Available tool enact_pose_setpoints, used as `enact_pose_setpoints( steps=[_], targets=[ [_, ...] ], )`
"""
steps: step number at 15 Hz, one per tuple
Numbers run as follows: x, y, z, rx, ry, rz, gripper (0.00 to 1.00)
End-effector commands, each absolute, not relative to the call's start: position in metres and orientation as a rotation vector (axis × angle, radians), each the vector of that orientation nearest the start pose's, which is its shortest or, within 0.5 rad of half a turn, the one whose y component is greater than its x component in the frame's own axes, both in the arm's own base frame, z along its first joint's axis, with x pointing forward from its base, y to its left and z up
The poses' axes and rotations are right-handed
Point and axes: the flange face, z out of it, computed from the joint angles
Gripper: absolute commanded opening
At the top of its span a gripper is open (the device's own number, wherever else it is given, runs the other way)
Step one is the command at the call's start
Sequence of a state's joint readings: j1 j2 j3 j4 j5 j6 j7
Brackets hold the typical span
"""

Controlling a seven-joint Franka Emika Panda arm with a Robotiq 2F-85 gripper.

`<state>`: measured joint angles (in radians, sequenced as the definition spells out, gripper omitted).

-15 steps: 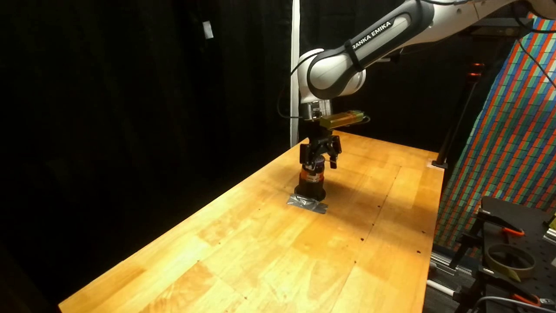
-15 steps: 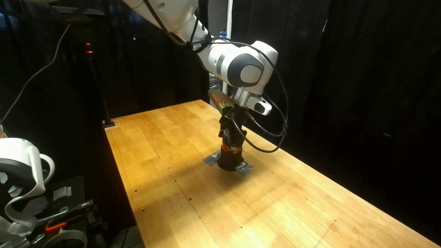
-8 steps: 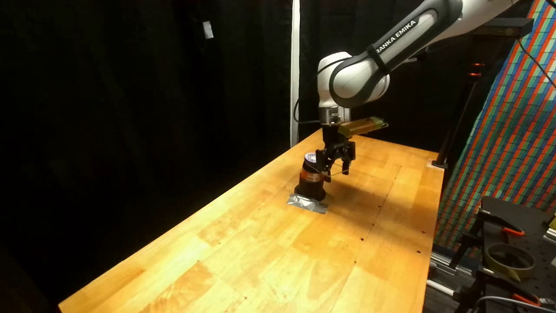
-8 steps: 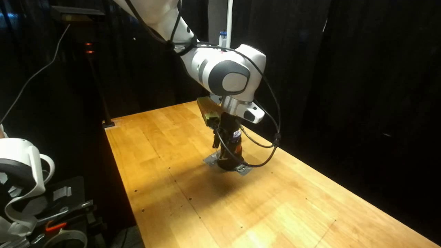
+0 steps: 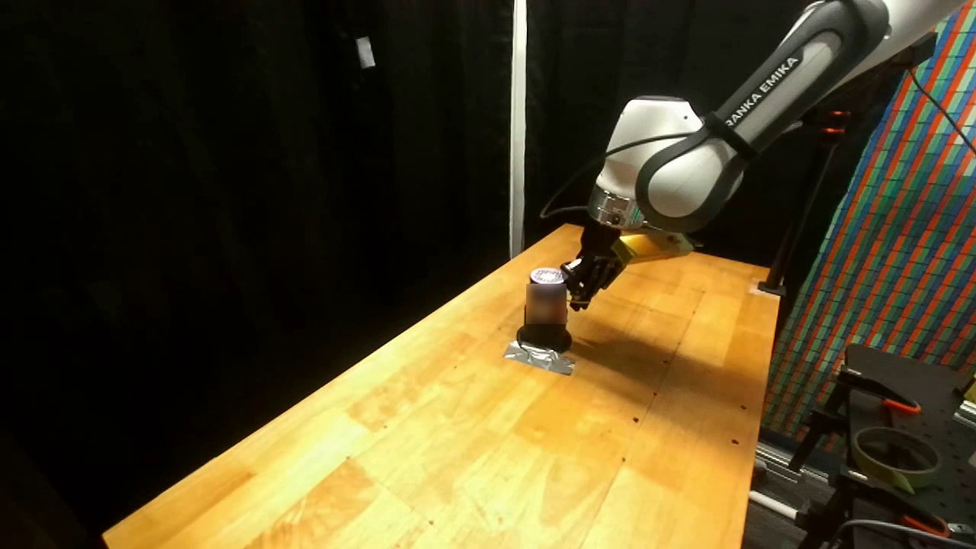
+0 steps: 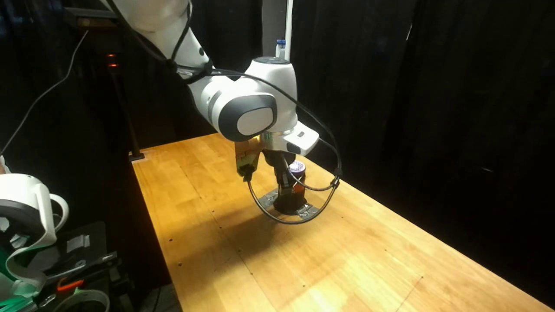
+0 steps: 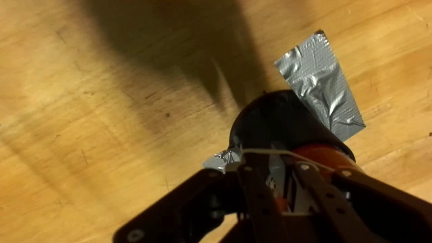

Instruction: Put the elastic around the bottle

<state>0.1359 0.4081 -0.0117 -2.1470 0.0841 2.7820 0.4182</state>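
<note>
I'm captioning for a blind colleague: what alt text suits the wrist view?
A pale elastic spans the robot's claw, which hides part of an orange-banded dark bottle; whether the elastic loops the bottle is unclear. Two pieces of silver tape adjoin the bottle on a wooden table.

In wrist view, my matt fingers (image 7: 254,184) at bottom, glossy wrinkled tape (image 7: 322,89) at upper right, smooth wooden table (image 7: 84,135) at left

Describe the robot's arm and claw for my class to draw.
The Franka Emika arm is white with rounded joints and dark grey trim; a black strap sits beside its "RANKA EMIKA" lettering. A black cable loops along its outside. The claw is black, with jointed links and pale screw heads.
</note>
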Motion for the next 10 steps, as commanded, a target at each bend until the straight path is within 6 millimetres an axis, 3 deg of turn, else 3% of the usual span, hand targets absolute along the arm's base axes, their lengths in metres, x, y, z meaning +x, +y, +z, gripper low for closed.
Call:
enact_pose_setpoints(
  steps=[1, 6, 10],
  targets=[
    [0.560, 0.069, 0.248, -2.948, 0.576, -0.580, 0.05],
    [0.551, 0.063, 0.255, -2.888, 0.545, -0.890, 0.10],
    [0.540, 0.076, 0.254, -2.841, 0.446, -1.015, 0.08]
  ],
)
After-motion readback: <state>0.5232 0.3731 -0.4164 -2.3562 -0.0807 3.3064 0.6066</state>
